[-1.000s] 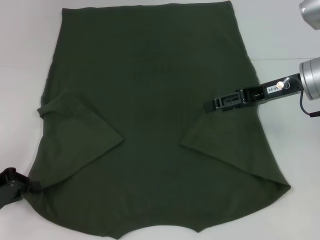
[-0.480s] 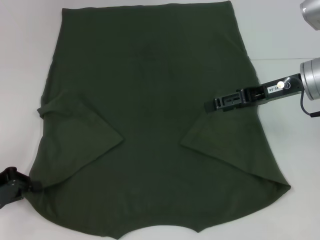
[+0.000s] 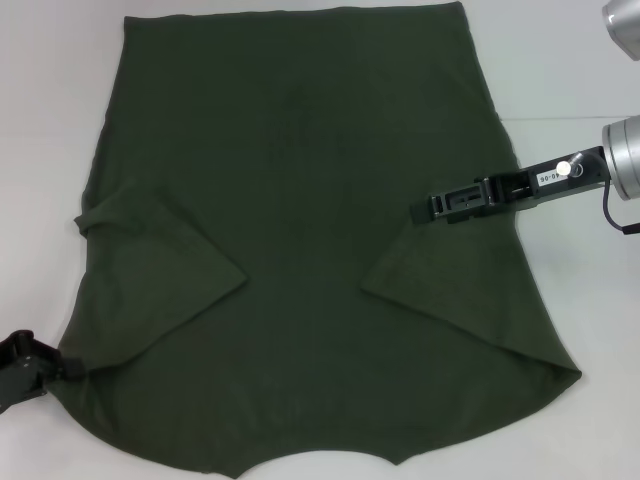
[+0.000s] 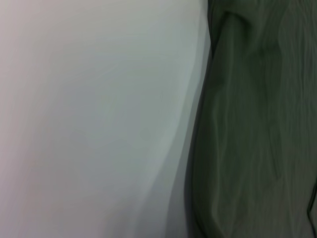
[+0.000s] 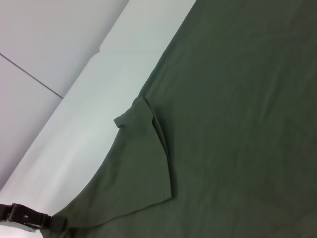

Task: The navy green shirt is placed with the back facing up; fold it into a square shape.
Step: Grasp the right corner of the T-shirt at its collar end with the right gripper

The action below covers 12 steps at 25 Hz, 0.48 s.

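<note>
The navy green shirt (image 3: 300,200) lies spread plain side up on the white table, both short sleeves folded inward over the body. My left gripper (image 3: 66,368) sits at the shirt's near left corner, shut on the cloth edge, which is drawn into a small point there. The right wrist view shows the same left gripper (image 5: 52,223) touching that corner of the shirt (image 5: 237,99). My right gripper (image 3: 416,211) hovers over the shirt's right side, its tip at the top corner of the folded right sleeve (image 3: 450,290). Only shirt cloth (image 4: 257,129) and table appear in the left wrist view.
White table (image 3: 590,330) shows on both sides of the shirt. The shirt's near edge lies just inside the bottom of the head view. A table seam line (image 5: 34,77) crosses the far surface in the right wrist view.
My left gripper has stayed in place, with the cloth corner in it. The right gripper and the shirt have hardly moved.
</note>
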Tool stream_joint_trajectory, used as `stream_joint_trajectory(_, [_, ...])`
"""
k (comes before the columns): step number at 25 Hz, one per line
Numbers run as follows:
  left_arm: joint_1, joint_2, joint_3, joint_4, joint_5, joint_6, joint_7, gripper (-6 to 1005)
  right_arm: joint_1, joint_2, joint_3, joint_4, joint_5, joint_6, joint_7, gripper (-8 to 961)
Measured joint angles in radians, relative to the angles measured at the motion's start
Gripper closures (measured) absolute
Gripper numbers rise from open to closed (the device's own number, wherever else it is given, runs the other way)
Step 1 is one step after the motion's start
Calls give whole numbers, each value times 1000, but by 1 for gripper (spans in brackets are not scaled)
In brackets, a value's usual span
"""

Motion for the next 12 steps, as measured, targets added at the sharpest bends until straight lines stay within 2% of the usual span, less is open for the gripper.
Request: stream_joint_trajectory(12, [-6, -2, 0, 0, 0, -5, 0, 981, 5, -5, -1, 0, -3, 3, 16, 68])
